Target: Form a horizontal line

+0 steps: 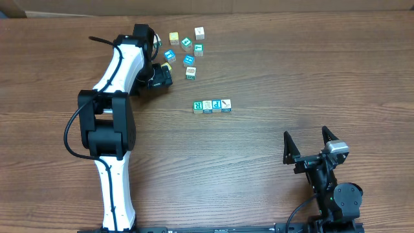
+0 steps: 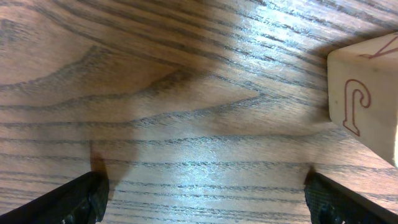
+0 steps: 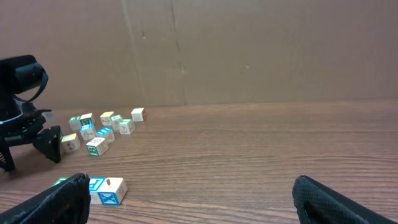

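Note:
A row of four letter blocks [image 1: 212,105] lies side by side near the table's middle; it also shows in the right wrist view [image 3: 106,190]. Several loose letter blocks [image 1: 187,48] are scattered at the back, also seen in the right wrist view [image 3: 99,127]. My left gripper [image 1: 163,74] is low over the table at the left edge of that cluster. In the left wrist view it [image 2: 202,193] is open and empty, with bare wood between the fingers and a block with a red J [image 2: 367,99] off to the right. My right gripper [image 1: 310,145] is open and empty at the front right [image 3: 189,199].
The left arm [image 1: 119,71] stretches from the front left toward the back. A brown cardboard wall [image 3: 249,50] stands behind the table's far edge.

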{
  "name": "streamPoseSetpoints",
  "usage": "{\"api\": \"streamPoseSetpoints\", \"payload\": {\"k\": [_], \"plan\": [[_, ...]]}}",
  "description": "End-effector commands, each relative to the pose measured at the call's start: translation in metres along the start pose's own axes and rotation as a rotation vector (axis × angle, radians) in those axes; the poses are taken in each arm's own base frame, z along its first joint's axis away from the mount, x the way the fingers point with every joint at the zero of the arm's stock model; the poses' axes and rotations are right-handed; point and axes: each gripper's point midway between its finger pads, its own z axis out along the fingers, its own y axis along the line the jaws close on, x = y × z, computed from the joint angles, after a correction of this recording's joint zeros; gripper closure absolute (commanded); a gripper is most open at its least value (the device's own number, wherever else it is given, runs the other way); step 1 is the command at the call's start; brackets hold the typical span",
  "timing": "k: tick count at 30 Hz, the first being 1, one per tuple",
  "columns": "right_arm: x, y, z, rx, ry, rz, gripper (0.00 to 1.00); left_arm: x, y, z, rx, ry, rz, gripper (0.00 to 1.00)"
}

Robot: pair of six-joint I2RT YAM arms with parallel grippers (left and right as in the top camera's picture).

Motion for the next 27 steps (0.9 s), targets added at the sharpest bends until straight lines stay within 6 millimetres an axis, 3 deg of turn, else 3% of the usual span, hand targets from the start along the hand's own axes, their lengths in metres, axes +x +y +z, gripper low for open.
{"api": "streamPoseSetpoints", "payload": {"k": [1,27], "plan": [[0.0026,0.0015,0.0002,-0.008,-0.001,0.01,0.0,0.0023,0.0001,0.0027,-0.018,0.001,0.011,0.0],[0.002,-0.004,0.0,0.015,-0.003,0.01,0.0,0.0024,0.0001,0.0027,-0.018,0.002,0.011,0.0]]}}
